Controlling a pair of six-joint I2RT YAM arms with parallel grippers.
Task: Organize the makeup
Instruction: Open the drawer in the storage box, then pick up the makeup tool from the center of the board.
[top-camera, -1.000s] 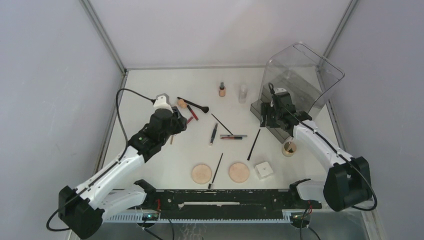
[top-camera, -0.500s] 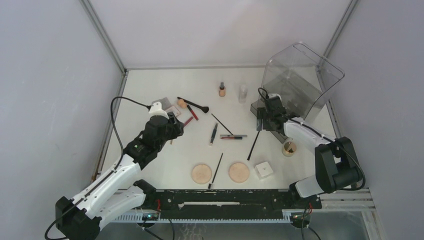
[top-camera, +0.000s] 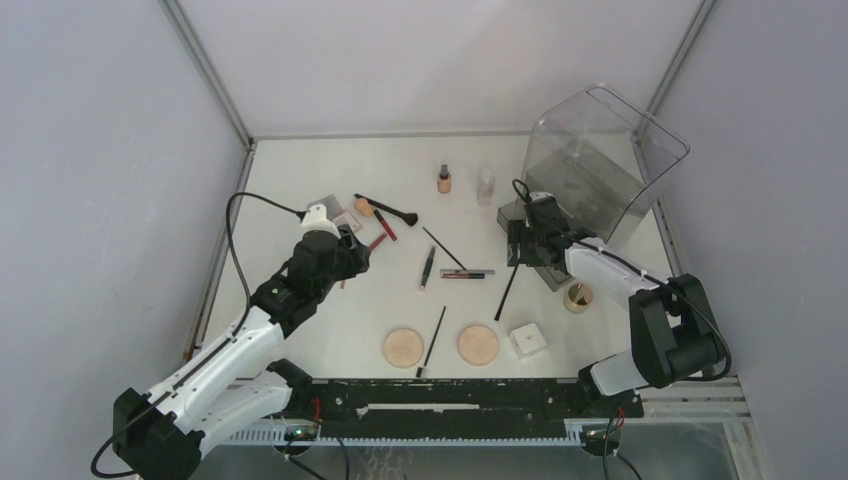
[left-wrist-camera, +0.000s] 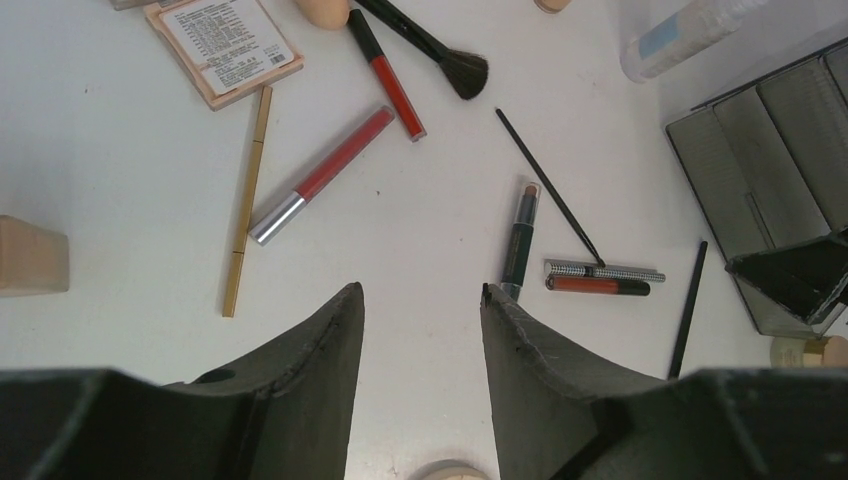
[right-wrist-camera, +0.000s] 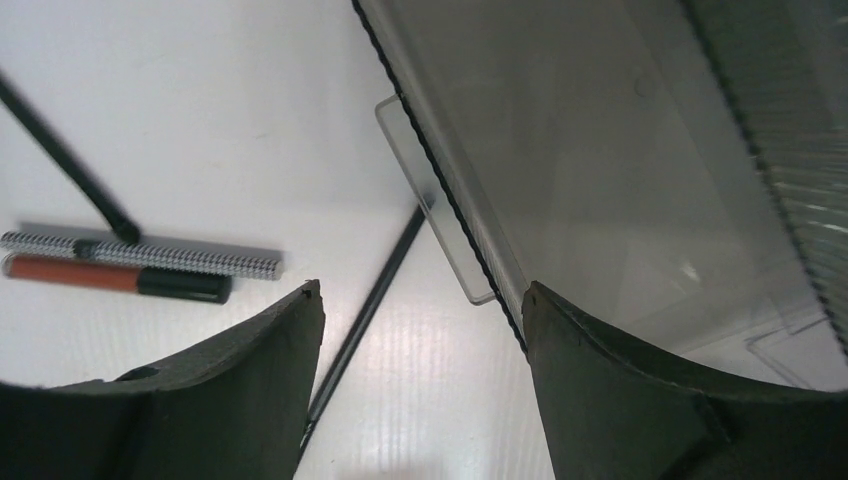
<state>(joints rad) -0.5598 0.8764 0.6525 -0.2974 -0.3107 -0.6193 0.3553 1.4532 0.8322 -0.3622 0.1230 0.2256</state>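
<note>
1. Left end effector (left-wrist-camera: 420, 295): released, jaws parted, nothing between them. It hovers over the surface (top-camera: 300, 170) just short of the left cluster.
2. Right end effector (right-wrist-camera: 422, 295): released, jaws wide, empty. It sits at the near edge of the clear bin (top-camera: 600, 150), with a long black pencil (right-wrist-camera: 365, 315) on the surface below it.
3. The makeup is loose on the surface. Left cluster: compact (left-wrist-camera: 225, 45), gold pencil (left-wrist-camera: 248, 200), red lip gloss (left-wrist-camera: 325, 175), second red lip stick (left-wrist-camera: 390, 75), fluffy brush (left-wrist-camera: 425, 45).
4. Middle: thin black brush (left-wrist-camera: 550, 190), dark stick (left-wrist-camera: 520, 240), and a patterned pencil (left-wrist-camera: 605, 271) lying side by side with a red-black lip stick (left-wrist-camera: 598, 286), touching.
5. Near edge: two round puffs (top-camera: 403, 347) (top-camera: 478, 344) with a short black pencil (top-camera: 433, 340) between them, white box (top-camera: 527, 339), small tan jar (top-camera: 578, 297). Far side: tan bottle (top-camera: 443, 180), clear bottle (top-camera: 486, 186).
6. Progress: looks early. I can't make out any makeup inside the bin, and nothing is grouped by type. Nearly all the picking and sorting is still left.
</note>
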